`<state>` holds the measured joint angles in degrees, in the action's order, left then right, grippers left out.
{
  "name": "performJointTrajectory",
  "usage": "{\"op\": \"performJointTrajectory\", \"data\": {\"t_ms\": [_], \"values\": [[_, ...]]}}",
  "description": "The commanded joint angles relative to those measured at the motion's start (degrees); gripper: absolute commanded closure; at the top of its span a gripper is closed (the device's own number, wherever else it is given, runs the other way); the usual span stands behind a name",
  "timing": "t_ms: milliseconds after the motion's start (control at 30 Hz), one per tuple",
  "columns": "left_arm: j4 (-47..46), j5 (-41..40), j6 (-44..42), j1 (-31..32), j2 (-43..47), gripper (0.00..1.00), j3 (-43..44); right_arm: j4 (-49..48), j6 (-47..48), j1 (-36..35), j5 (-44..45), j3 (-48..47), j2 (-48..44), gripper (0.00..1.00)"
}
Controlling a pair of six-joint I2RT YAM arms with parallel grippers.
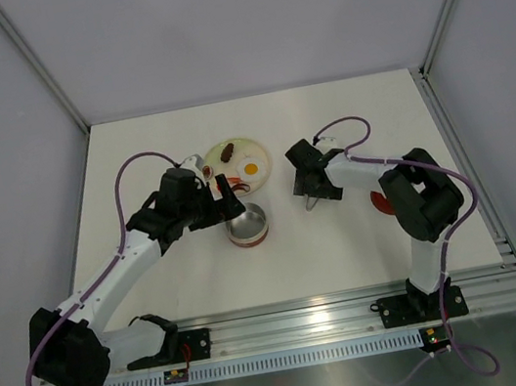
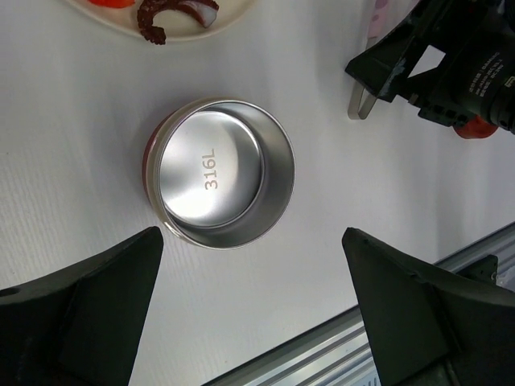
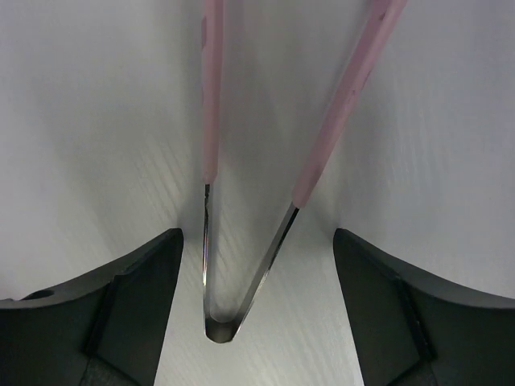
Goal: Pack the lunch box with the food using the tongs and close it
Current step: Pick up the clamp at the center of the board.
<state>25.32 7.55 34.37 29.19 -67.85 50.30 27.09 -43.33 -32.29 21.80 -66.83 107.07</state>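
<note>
The lunch box (image 1: 247, 226) is a shiny round tin with a red base, standing empty and lidless on the table; in the left wrist view the tin (image 2: 217, 173) lies just beyond my open left gripper (image 2: 251, 241), apart from both fingers. The tongs (image 3: 241, 265) lie flat on the table with pink arms and a metal joined end. My right gripper (image 3: 257, 241) straddles that joined end, open, with a gap on each side. From above, the right gripper (image 1: 313, 194) hangs over the tongs (image 1: 311, 204). The food sits on a pale plate (image 1: 220, 146): egg (image 1: 251, 167), sausage (image 1: 228, 152), red strips (image 2: 153, 20).
The red lid (image 1: 379, 200) lies right of the tongs, partly hidden by the right arm. My left gripper (image 1: 225, 203) sits between the plate and the tin. An aluminium rail (image 1: 356, 307) runs along the near table edge. Grey walls enclose the table on three sides.
</note>
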Motion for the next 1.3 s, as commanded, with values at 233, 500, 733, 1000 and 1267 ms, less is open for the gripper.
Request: {"op": "performJointTrajectory", "data": {"t_ms": [233,500,733,1000,1267], "values": [[2.9,-3.5,-0.3,-1.9,0.5,0.01,2.4,-5.6,1.8,0.7,2.6,0.9,2.5,0.4],[4.9,0.8,-1.4,-10.2,-1.9,0.01,4.7,-5.3,8.4,0.6,-1.2,1.8,-0.6,0.69],[6.5,0.9,-2.5,-12.7,-3.9,0.01,6.6,-0.1,15.8,0.5,-8.3,1.3,-4.8,0.73],[6.6,3.5,-1.8,-14.6,-8.6,0.01,9.6,7.9,22.6,-0.2,-16.7,-3.6,-10.2,0.73],[6.8,5.3,-1.9,-14.8,-10.8,0.01,10.3,20.4,29.6,-2.8,-26.7,-11.6,-10.4,0.73]]}}
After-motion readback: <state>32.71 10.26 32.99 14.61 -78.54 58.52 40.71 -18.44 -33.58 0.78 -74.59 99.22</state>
